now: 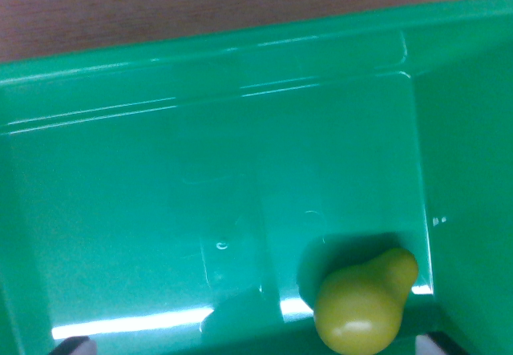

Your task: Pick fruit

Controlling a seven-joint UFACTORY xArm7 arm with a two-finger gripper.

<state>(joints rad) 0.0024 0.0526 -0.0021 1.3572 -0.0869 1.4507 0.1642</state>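
A yellow-green pear point(365, 307) lies inside a green plastic bin point(240, 171), near the bin's corner at the wrist view's lower right, its narrow end pointing up and to the right. Only the tips of my gripper point(255, 345) show at the bottom edge. One dark fingertip point(74, 345) is at the lower left and the other fingertip point(439, 343) at the lower right, set wide apart. The gripper is open and holds nothing. The pear sits between the fingers, close to the right one.
The bin's walls rise at the top and on the right side. A brown wooden surface point(200, 2) shows beyond the far rim. The bin's floor reflects bright light near the bottom left.
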